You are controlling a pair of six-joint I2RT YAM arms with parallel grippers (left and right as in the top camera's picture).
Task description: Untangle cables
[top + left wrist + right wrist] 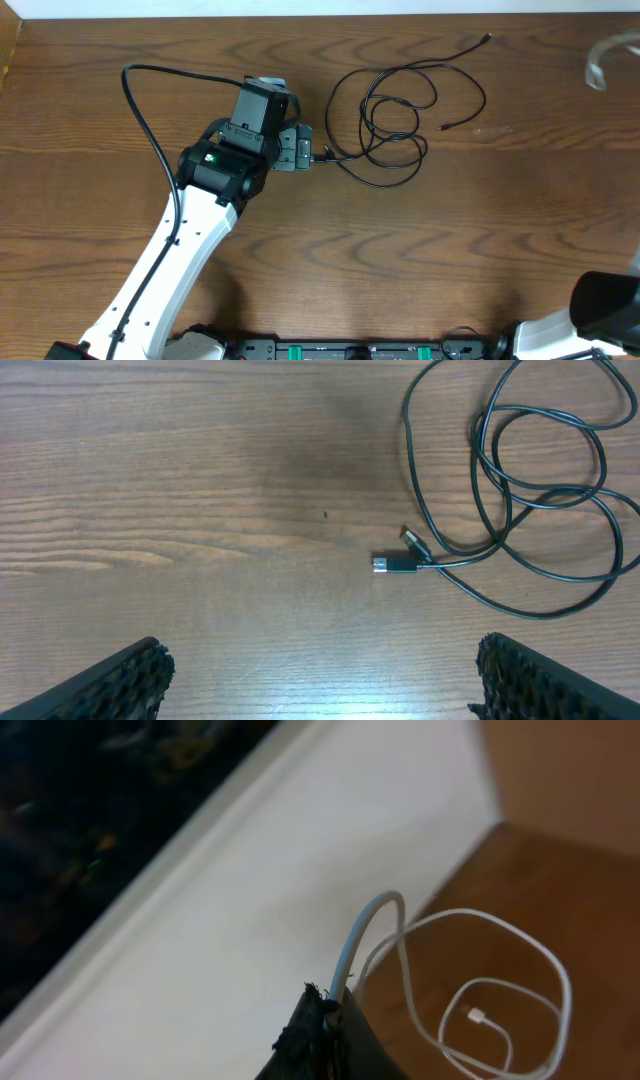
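1 white cable [352, 938], seemingly, in right hand [322, 1008]

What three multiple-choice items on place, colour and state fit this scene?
1. Where is the black cable? A. on the table, before the left gripper B. in a box C. on a shelf
2. What does the right gripper hold? A. a black cable B. a white cable C. a red cable
3. How is the left gripper? A. shut on a plug B. shut, empty C. open, empty
A: it lies on the table ahead of that gripper. B: a white cable leaves the shut gripper. C: its fingers stand wide apart.
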